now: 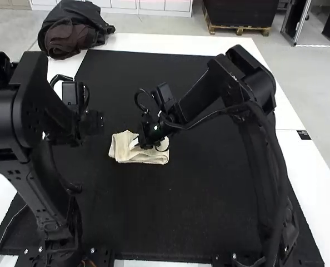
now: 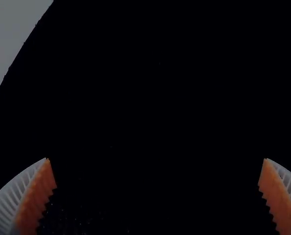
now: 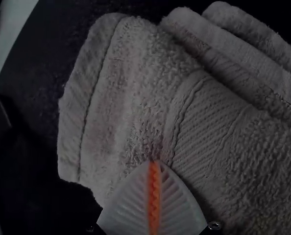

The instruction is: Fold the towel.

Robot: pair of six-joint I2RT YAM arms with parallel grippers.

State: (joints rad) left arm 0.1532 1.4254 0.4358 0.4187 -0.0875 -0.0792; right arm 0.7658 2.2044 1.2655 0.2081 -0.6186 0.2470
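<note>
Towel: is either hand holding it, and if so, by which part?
The left hand is open and holds nothing. The right hand is shut, its tips over the towel beside the woven band; whether they pinch any cloth cannot be told.

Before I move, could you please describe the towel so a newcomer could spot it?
A black mat covers most of the white table. On it, by the right gripper, lies the folded towel, cream, unlike the dark cloth heap at the far left corner.
</note>
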